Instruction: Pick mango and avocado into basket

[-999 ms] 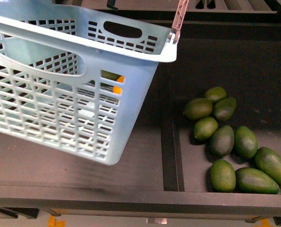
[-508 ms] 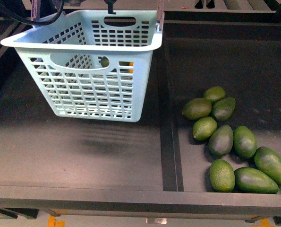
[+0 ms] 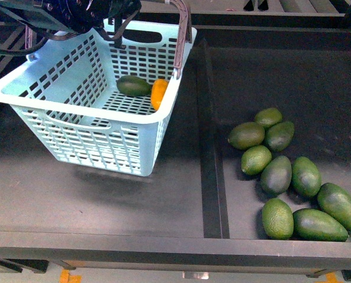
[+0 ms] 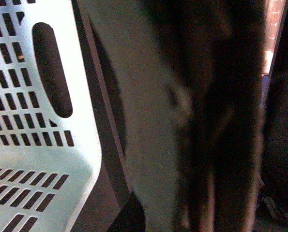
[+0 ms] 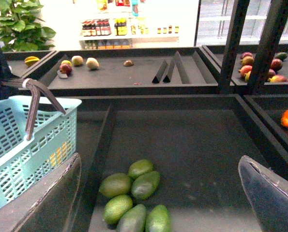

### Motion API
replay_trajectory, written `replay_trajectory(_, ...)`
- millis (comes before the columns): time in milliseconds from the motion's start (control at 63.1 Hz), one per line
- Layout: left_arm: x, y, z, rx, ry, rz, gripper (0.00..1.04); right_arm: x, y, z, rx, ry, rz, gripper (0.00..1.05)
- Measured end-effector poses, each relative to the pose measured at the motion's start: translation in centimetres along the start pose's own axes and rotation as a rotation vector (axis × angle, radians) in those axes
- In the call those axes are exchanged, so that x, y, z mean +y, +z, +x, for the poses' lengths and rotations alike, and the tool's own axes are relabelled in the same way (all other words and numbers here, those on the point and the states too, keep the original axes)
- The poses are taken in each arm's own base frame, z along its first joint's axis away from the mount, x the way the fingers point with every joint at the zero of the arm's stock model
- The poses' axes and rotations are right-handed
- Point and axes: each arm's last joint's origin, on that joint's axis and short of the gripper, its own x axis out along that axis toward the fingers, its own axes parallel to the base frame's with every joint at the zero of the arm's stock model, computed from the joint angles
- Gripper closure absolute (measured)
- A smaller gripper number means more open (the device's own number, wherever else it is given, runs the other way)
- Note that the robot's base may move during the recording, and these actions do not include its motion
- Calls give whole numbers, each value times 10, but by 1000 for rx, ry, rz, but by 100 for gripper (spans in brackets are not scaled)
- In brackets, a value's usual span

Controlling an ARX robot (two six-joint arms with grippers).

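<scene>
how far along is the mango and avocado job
Both fruits look packed: the mango and one avocado lie inside the basket. The left arm reaches over the tilted basket, but its grip is hidden. The right gripper is open and empty. Little seems left beyond setting the basket down.

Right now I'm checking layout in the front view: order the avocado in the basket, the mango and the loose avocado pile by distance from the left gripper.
1. Avocado in the basket, just below the left gripper.
2. Mango, beside it against the basket's right wall.
3. Loose avocado pile, far right compartment.
</scene>
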Motion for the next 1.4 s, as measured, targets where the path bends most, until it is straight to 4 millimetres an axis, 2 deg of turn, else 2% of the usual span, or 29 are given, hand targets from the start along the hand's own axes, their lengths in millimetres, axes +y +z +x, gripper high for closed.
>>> replay_trajectory(16, 1, 0, -2, -1, 7, 0, 100, 0, 0, 0, 0, 0, 0, 9)
replay_trajectory(159, 17, 1, -18, -30, 74, -9, 75, 0, 0, 0, 0, 0, 0, 9)
replay_trajectory(270, 18, 0, -28, -52, 88, -11, 57, 0, 0, 0, 0, 0, 0, 9)
replay_trajectory(349, 29, 2, -33, -77, 121, -8, 42, 0, 0, 0, 0, 0, 0, 9)
replay_trajectory(460, 27, 5, -46, -134, 124, -18, 25, 0, 0, 0, 0, 0, 0, 9)
replay_trajectory(539, 22, 11, -64, -205, 118, -49, 9, 0, 0, 0, 0, 0, 0, 9)
replay_trajectory(571, 20, 13, -71, -226, 119, -57, 7, 0, 0, 0, 0, 0, 0, 9)
replay_trajectory(587, 13, 19, -105, -296, 177, -77, 8, 0, 0, 0, 0, 0, 0, 9)
replay_trajectory(634, 13, 20, -118, -323, 219, -70, 8, 0, 0, 0, 0, 0, 0, 9)
replay_trajectory(698, 12, 19, -125, -332, 233, -68, 8, 0, 0, 0, 0, 0, 0, 9)
replay_trajectory(856, 12, 18, -126, -300, 219, -31, 10, 0, 0, 0, 0, 0, 0, 9)
replay_trajectory(920, 18, 24, -135, -180, 47, 168, 22, 0, 0, 0, 0, 0, 0, 9)
replay_trajectory(952, 22, 28, -146, -167, -33, 357, 29, 0, 0, 0, 0, 0, 0, 9)
replay_trajectory(1015, 25, 40, -173, -215, -107, 722, 42, 0, 0, 0, 0, 0, 0, 9)
replay_trajectory(1110, 19, 59, -210, -312, -116, 1129, 62, 0, 0, 0, 0, 0, 0, 9)
replay_trajectory(1189, 24, 67, -234, -323, -90, 1287, 78, 0, 0, 0, 0, 0, 0, 9)
replay_trajectory(1316, 34, 74, -265, -306, -65, 1376, 102, 0, 0, 0, 0, 0, 0, 9)
replay_trajectory(1396, 36, 78, -283, -312, -69, 1394, 102, 0, 0, 0, 0, 0, 0, 9)
